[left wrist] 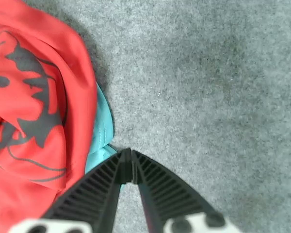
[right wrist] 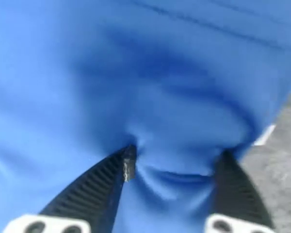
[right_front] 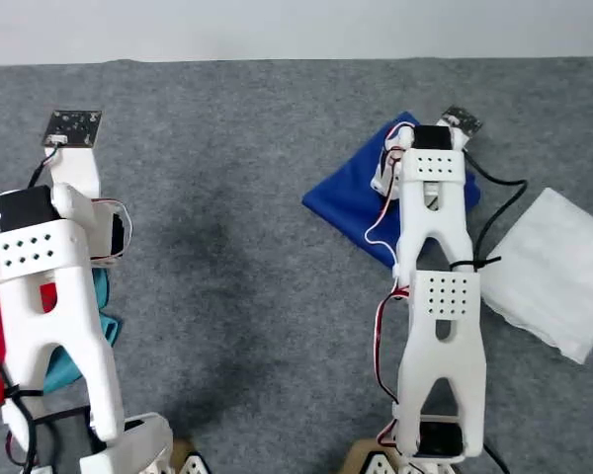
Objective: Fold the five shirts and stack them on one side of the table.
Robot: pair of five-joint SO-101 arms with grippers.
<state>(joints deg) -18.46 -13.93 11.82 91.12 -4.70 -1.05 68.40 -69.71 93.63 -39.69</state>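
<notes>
- We see a table [right_front: 227,197] covered in grey, matt, rough, felt-like fabric.
- The blue shirt [right wrist: 136,73] is smooth cloth with a faint sheen.
- The red shirt [left wrist: 34,97], teal shirt [left wrist: 102,131] and white shirt [right_front: 558,267] look like soft, matt cloth.
- The left arm [right_front: 49,257] and right arm [right_front: 440,306] are smooth white plastic.
- The left gripper [left wrist: 131,156] and right gripper [right wrist: 177,162] have ribbed, matt black plastic jaws.

Red printed shirt [left wrist: 34,121] over teal shirt [left wrist: 103,131], left pincer [left wrist: 131,158] closed beside them, gray mat [left wrist: 208,73]
</notes>
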